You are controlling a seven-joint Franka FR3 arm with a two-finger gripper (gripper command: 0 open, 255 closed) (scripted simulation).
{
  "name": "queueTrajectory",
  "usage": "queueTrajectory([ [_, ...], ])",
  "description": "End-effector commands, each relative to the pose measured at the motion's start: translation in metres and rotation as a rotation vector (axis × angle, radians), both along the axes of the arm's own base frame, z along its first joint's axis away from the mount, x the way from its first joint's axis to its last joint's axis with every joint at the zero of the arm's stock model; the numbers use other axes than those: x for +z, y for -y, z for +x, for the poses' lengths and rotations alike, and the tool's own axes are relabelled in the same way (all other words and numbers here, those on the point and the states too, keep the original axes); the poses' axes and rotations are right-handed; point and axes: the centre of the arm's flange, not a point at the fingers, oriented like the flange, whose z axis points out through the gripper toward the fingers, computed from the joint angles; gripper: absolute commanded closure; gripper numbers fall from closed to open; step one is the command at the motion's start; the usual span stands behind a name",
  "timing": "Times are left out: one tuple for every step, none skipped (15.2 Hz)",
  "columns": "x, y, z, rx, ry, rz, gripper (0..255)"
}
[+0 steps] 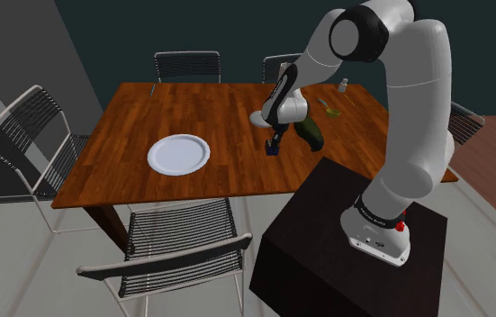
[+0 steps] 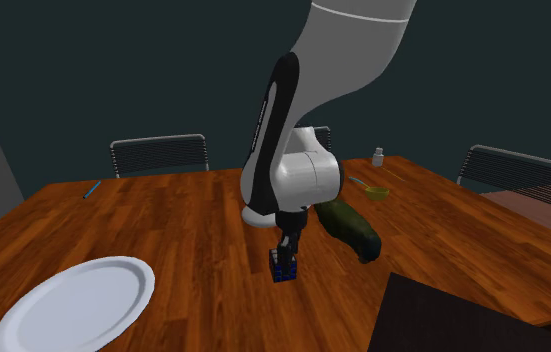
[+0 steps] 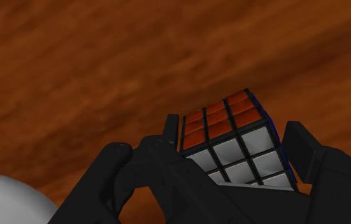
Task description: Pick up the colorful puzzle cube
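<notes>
The puzzle cube (image 3: 231, 137) has orange and white faces with black edges and sits between my two black fingers (image 3: 167, 137), which stand open on either side of it. In the second exterior view the cube (image 2: 283, 268) looks dark blue and is at or just above the wooden table (image 2: 163, 220), under my gripper (image 2: 284, 260). From the shoulder camera, the gripper (image 1: 274, 144) points down at the cube (image 1: 273, 149), toward the tabletop's right end. The gripper (image 3: 234, 143) is open around the cube.
A white plate (image 1: 178, 154) lies to the shoulder view's left of the cube. A dark green bottle (image 2: 351, 228) lies on its side close behind the gripper. A small white bottle (image 2: 378, 157) and a green item (image 2: 373, 190) sit farther back. Chairs (image 1: 187, 65) ring the table.
</notes>
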Motion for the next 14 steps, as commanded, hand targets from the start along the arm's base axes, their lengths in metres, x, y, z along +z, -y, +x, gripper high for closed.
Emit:
queueTrajectory([
  [-0.001,0.0,0.0,0.0,-0.001,0.0,255],
  [-0.001,0.0,0.0,0.0,-0.001,0.0,255],
  [-0.001,0.0,0.0,0.0,-0.001,0.0,255],
  [-0.001,0.0,0.0,0.0,-0.001,0.0,255],
  [0.0,0.001,0.0,0.0,-0.001,0.0,255],
  [0.005,0.001,0.0,0.0,-0.001,0.0,255],
  [0.01,0.001,0.0,0.0,-0.001,0.0,255],
  [0.016,0.001,0.0,0.0,-0.001,0.0,255],
  [0.021,0.001,0.0,0.0,-0.001,0.0,255],
  [0.026,0.001,0.0,0.0,-0.001,0.0,255],
  [0.032,0.001,0.0,0.0,-0.001,0.0,255],
  [0.037,0.001,0.0,0.0,-0.001,0.0,255],
  [0.042,0.001,0.0,0.0,-0.001,0.0,255],
  [0.047,0.001,0.0,0.0,-0.001,0.0,255],
])
